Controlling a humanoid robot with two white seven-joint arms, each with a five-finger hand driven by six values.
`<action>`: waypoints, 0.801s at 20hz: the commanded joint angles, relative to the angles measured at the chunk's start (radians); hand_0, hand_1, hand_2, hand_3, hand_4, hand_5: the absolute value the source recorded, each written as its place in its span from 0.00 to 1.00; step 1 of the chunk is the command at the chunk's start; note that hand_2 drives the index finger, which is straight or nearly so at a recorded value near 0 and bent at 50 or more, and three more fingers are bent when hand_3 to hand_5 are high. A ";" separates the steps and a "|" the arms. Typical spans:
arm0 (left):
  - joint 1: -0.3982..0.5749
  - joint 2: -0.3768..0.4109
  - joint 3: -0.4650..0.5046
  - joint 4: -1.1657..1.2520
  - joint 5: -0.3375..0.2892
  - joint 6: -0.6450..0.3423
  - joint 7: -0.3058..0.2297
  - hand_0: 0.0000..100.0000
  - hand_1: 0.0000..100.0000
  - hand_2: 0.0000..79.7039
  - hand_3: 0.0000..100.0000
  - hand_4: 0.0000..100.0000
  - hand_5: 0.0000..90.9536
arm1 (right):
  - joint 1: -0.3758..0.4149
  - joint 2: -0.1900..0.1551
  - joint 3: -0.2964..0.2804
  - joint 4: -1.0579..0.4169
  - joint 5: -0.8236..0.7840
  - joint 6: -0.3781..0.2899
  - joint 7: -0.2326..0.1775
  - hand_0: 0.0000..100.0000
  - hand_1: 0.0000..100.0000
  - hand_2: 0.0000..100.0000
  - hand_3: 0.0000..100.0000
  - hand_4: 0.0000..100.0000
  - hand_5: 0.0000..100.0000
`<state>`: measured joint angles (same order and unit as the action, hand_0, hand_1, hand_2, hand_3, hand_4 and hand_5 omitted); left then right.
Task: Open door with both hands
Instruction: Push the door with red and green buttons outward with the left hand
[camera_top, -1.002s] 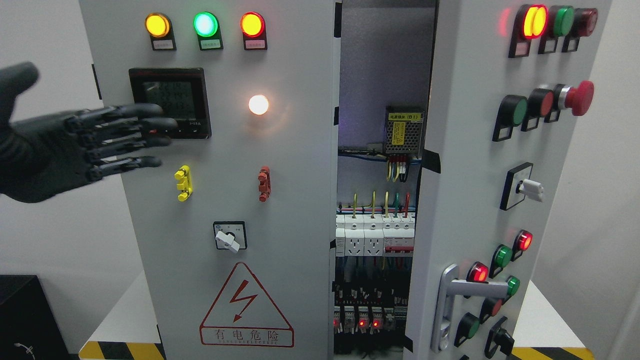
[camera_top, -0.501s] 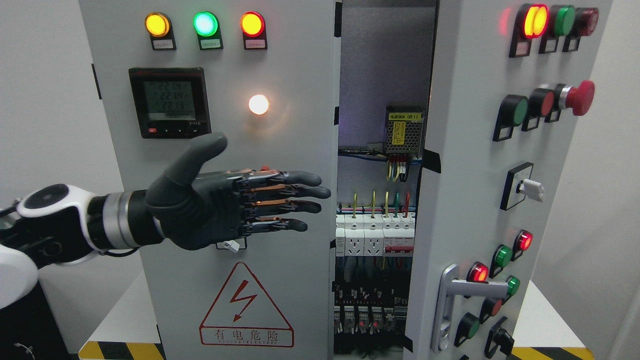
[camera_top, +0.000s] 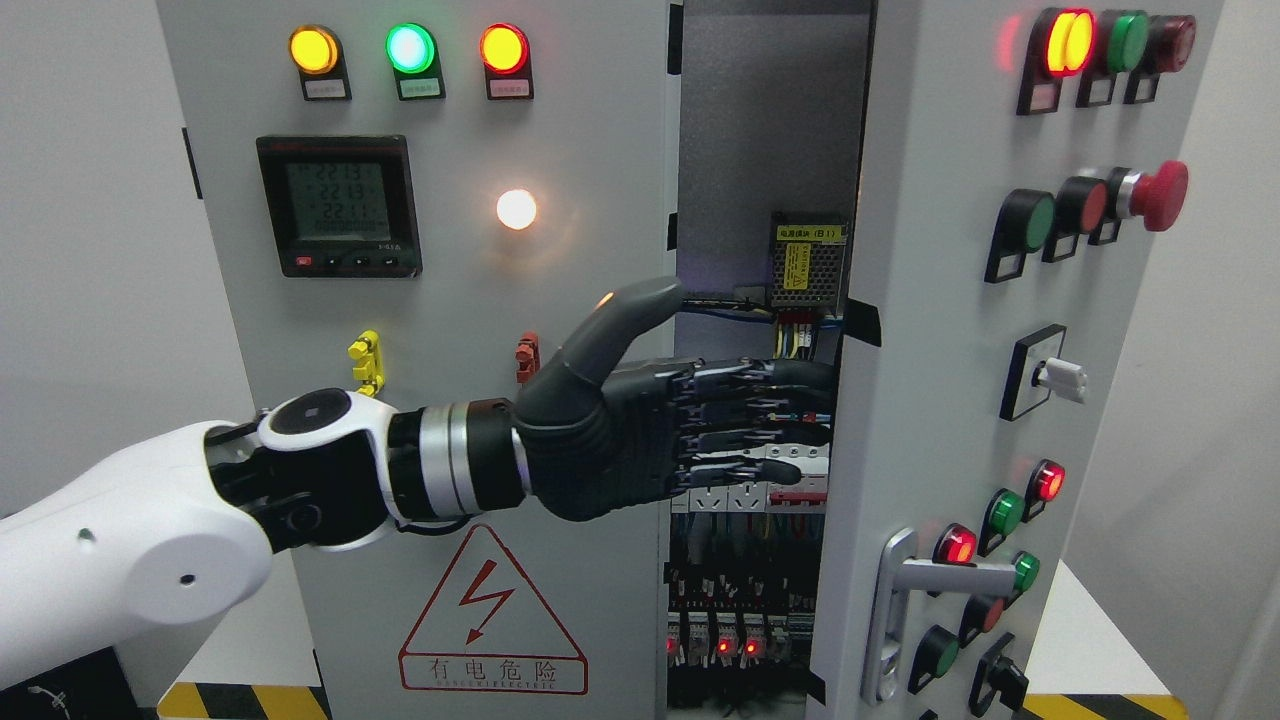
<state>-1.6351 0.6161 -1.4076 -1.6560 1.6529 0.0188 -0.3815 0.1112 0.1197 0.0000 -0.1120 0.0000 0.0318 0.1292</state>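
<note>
While the right door (camera_top: 940, 400) stood ajar at the picture's right, the left hand (camera_top: 640, 440) reached into the gap beside the closed left door (camera_top: 450, 330), its fingers (camera_top: 760, 440) extended flat together, thumb raised, gripping nothing.

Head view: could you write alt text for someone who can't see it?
A robot's black left hand, fingers extended, reaches into the gap between a grey electrical cabinet's left door and its partly open right door. Breakers and wiring show inside. Both doors carry lit indicator lamps; the left also bears a digital meter and a high-voltage warning triangle.
</note>
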 joint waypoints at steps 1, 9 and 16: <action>-0.003 -0.265 0.030 -0.019 0.007 -0.002 0.114 0.00 0.00 0.00 0.00 0.00 0.00 | 0.001 0.000 0.015 0.000 -0.032 0.000 0.000 0.00 0.00 0.00 0.00 0.00 0.00; -0.022 -0.398 0.032 -0.024 -0.008 -0.002 0.231 0.00 0.00 0.00 0.00 0.00 0.00 | 0.001 0.000 0.015 0.000 -0.032 0.000 0.000 0.00 0.00 0.00 0.00 0.00 0.00; -0.046 -0.531 0.042 -0.014 -0.016 -0.002 0.234 0.00 0.00 0.00 0.00 0.00 0.00 | 0.001 0.000 0.015 0.000 -0.032 0.000 0.000 0.00 0.00 0.00 0.00 0.00 0.00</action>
<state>-1.6670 0.2931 -1.3825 -1.6714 1.6414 0.0163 -0.1480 0.1114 0.1197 0.0000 -0.1121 0.0000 0.0317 0.1292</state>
